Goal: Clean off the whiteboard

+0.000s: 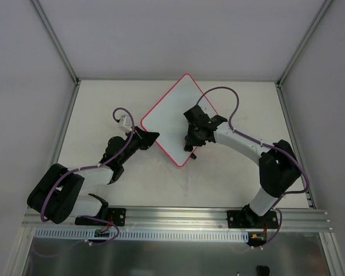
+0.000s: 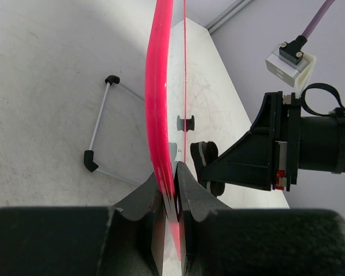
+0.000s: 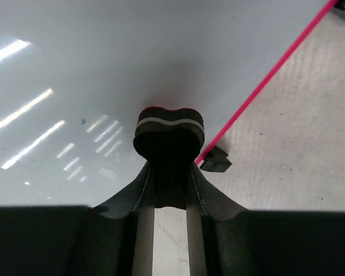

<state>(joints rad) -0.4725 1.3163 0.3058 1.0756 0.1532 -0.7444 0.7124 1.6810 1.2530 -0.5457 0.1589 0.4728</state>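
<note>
Pale table (image 1: 103,184) between grey walls, whiteboard (image 1: 169,121) lying cornerwise at its far middle
A wire frame (image 2: 100,129) with black ends lies beside the pink rim; the left gripper (image 1: 152,138) pinches the board's left corner, the right gripper (image 3: 169,167) clamps a black eraser (image 3: 169,129) just off the glossy white face

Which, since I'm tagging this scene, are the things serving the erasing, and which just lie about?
In use: whiteboard; eraser; left gripper, clamping the whiteboard's rim; right gripper, holding the eraser.
Lying about: small black object, near side of the mounting rail.
</note>
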